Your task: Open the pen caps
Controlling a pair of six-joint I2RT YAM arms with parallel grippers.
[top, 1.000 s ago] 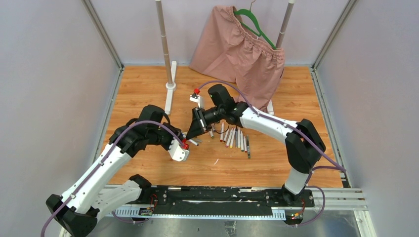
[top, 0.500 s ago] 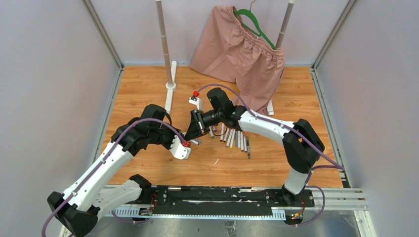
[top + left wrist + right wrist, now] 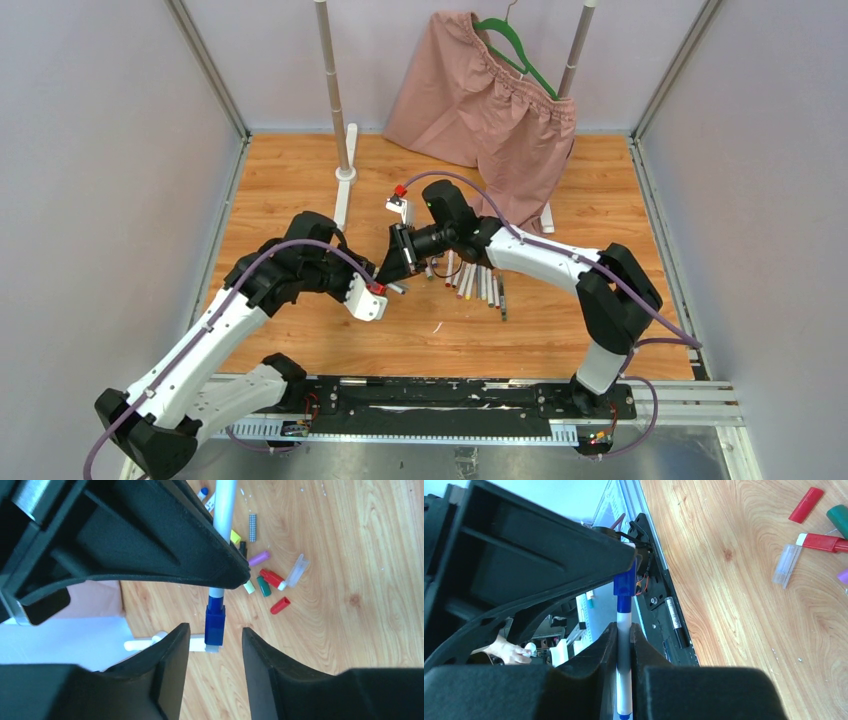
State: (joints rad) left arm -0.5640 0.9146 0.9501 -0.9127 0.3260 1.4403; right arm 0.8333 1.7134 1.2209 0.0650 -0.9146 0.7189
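My right gripper (image 3: 624, 630) is shut on the white barrel of a pen (image 3: 624, 680), held above the wooden table. The pen's blue cap (image 3: 215, 625) sits on its end. That cap hangs between the tips of my left gripper (image 3: 216, 645), whose jaws stand open with a gap on each side of it. The two grippers meet in the top view, left gripper (image 3: 377, 285) against right gripper (image 3: 393, 270). Loose pen caps lie on the table below: red (image 3: 280, 605), green (image 3: 263, 586), purple (image 3: 259, 558) and yellow (image 3: 235, 536). A row of pens (image 3: 480, 282) lies to the right.
A clear cap (image 3: 297, 570) and a red marker piece (image 3: 272, 578) lie among the loose caps. At the back stand two rack posts (image 3: 333, 95) on a white base (image 3: 343, 200). Pink shorts (image 3: 490, 105) hang there on a green hanger (image 3: 515, 45).
My left gripper's jaws have opened off the blue cap, which stays on the pen. The right arm has drifted slightly right with the pen.
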